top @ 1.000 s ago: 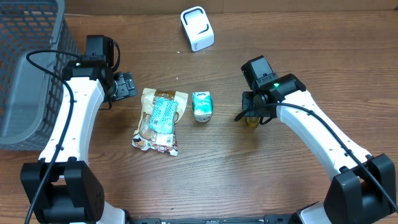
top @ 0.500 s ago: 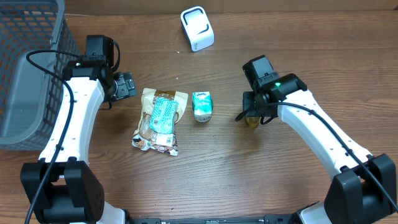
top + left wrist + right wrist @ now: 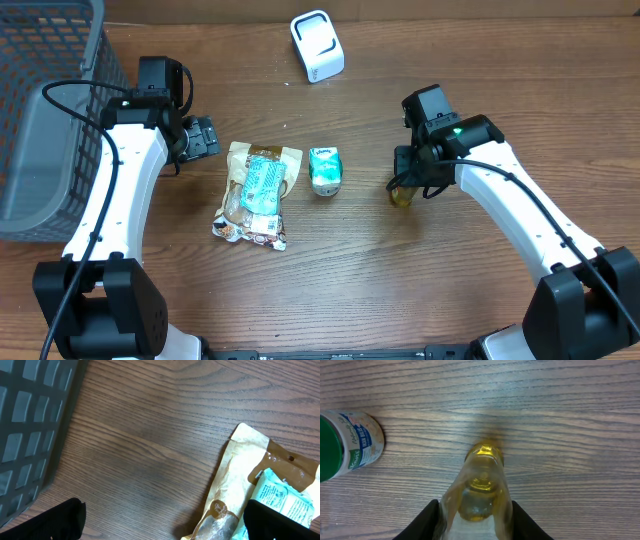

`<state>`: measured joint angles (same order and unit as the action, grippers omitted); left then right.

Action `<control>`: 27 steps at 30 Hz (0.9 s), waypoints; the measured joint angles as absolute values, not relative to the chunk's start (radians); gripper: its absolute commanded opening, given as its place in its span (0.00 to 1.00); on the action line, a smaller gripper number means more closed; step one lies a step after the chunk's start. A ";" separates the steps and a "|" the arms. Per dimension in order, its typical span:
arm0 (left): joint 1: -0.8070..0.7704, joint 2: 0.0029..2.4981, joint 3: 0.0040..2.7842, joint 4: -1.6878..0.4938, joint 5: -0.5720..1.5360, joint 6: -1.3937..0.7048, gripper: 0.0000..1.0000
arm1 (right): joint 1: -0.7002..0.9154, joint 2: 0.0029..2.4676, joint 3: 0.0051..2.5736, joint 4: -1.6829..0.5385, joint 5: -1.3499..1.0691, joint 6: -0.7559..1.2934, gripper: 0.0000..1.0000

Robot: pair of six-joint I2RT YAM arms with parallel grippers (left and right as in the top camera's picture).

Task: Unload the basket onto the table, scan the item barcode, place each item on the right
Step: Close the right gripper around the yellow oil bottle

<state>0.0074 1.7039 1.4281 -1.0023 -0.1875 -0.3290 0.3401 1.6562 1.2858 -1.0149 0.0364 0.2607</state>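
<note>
A small clear bottle of yellow liquid (image 3: 482,477) sits between the black fingers (image 3: 426,521) of my right gripper (image 3: 477,527), which is shut on it. From overhead the bottle (image 3: 402,196) shows just under the right gripper (image 3: 407,178), right of the table's middle. No barcode shows on it in any view. The white scanner (image 3: 317,46) stands at the back centre. At the left, my left gripper (image 3: 203,137) is open with nothing in it, its fingertips (image 3: 55,522) over bare wood beside a snack bag (image 3: 240,485).
A green-lidded jar (image 3: 325,170) lies left of the bottle, also in the right wrist view (image 3: 347,445). The tan and blue snack bag (image 3: 258,192) lies further left. A grey mesh basket (image 3: 40,100) fills the far left edge, its wall (image 3: 30,425) near the left gripper.
My right arm has shifted slightly to the right, still gripping the bottle. The left arm has not moved.
</note>
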 measured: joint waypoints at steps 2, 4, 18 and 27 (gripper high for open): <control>0.007 1.704 1.428 -1.002 -0.187 -0.329 0.99 | 0.339 1.656 1.286 -1.015 0.034 0.261 0.36; 0.007 1.704 1.428 -1.002 -0.187 -0.329 0.99 | 0.338 1.656 1.286 -1.015 0.033 0.260 0.37; 0.007 1.704 1.428 -1.002 -0.187 -0.329 1.00 | 0.335 1.656 1.286 -1.014 0.030 0.259 0.74; 0.007 1.704 1.428 -1.002 -0.187 -0.329 1.00 | 0.334 1.656 1.287 -1.014 0.030 0.256 0.99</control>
<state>0.0074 1.7039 1.4281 -1.0023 -0.1875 -0.3290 0.3344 1.6562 1.2865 -1.0142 0.0296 0.2558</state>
